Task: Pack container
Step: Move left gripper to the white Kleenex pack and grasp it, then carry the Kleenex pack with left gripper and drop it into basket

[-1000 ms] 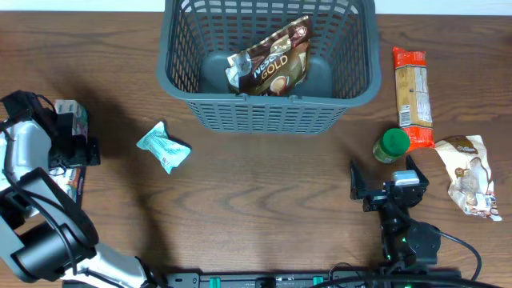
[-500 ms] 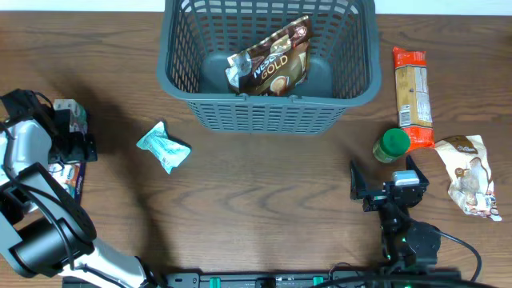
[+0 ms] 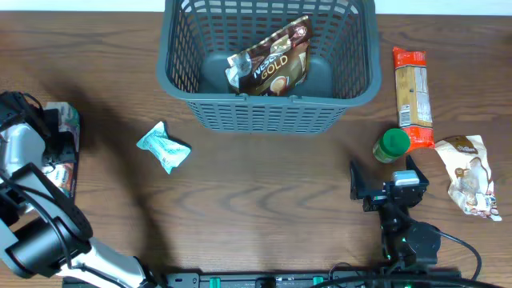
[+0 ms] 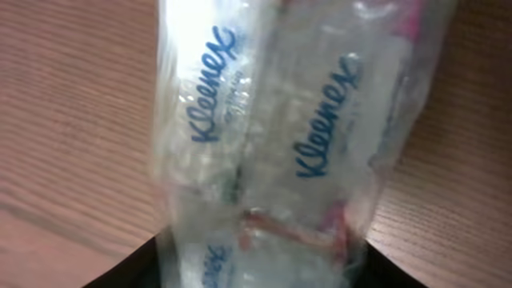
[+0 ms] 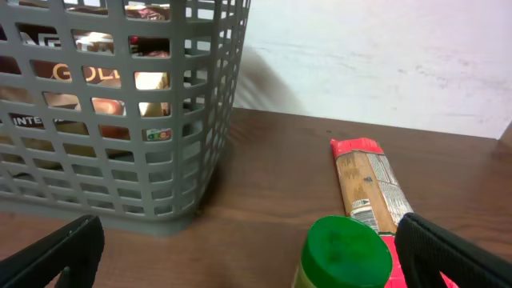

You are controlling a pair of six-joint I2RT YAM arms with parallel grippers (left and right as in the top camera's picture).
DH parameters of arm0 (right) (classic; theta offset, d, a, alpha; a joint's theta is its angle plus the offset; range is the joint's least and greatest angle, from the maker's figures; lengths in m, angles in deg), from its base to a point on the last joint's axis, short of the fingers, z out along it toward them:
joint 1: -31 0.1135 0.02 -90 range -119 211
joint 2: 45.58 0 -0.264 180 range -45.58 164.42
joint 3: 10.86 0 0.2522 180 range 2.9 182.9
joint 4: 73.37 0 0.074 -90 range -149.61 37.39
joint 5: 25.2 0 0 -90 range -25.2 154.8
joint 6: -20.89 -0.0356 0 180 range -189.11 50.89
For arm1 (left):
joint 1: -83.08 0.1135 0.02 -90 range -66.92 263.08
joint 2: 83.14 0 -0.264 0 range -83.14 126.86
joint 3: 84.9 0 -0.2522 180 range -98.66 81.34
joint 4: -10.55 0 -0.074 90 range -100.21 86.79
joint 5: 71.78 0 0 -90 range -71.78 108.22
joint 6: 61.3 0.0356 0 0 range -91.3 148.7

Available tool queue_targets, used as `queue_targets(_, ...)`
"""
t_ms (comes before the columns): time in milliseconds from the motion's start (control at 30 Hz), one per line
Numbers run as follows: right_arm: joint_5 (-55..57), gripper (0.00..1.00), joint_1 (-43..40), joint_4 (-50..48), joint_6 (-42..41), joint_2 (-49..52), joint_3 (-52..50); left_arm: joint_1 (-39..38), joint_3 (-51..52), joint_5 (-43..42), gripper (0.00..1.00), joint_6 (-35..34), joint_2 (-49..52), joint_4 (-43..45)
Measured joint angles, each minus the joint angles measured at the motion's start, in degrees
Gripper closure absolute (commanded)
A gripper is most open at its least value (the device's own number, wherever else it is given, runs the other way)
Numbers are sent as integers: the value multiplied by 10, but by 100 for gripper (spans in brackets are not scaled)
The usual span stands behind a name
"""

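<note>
Overhead, I am seeing the container [image 3: 272, 116] sitting at the far side of the desk [image 3: 264, 192], holding a coffee packet [image 3: 270, 66]. My right hand [image 3: 382, 178] is resting spread near a green-lidded jar [image 3: 392, 145]. My left hand [image 3: 58, 136] is hanging over a Kleenex pack [image 4: 272, 144], and I cannot tell its grip.

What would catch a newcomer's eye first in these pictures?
The big grey basket at the overhead view's top centre, holding a brown coffee pouch. Then the Kleenex pack filling the left wrist view, and a green-lidded jar beside a pasta packet on the right.
</note>
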State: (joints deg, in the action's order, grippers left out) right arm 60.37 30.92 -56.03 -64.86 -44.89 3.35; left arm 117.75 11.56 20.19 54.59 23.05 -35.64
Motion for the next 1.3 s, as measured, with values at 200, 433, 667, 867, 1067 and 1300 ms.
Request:
queue_targets(200, 0, 1, 0, 0, 0, 0, 0, 2, -4, -18, 57, -2, 13, -6)
queue_targets(433, 0, 1, 0, 0, 0, 0, 0, 4, -17, -18, 67, -4, 29, -15)
queue_targets(667, 0, 1, 0, 0, 0, 0, 0, 4, -23, -18, 94, -6, 32, -17)
queue_targets(867, 0, 1, 0, 0, 0, 0, 0, 4, -25, -18, 94, -6, 33, -19)
queue_targets(1067, 0, 1, 0, 0, 0, 0, 0, 4, -43, -32, 94, -31, 32, -26)
queue_targets(1300, 0, 1, 0, 0, 0, 0, 0, 2, -125, -90, 94, -53, -39, -31)
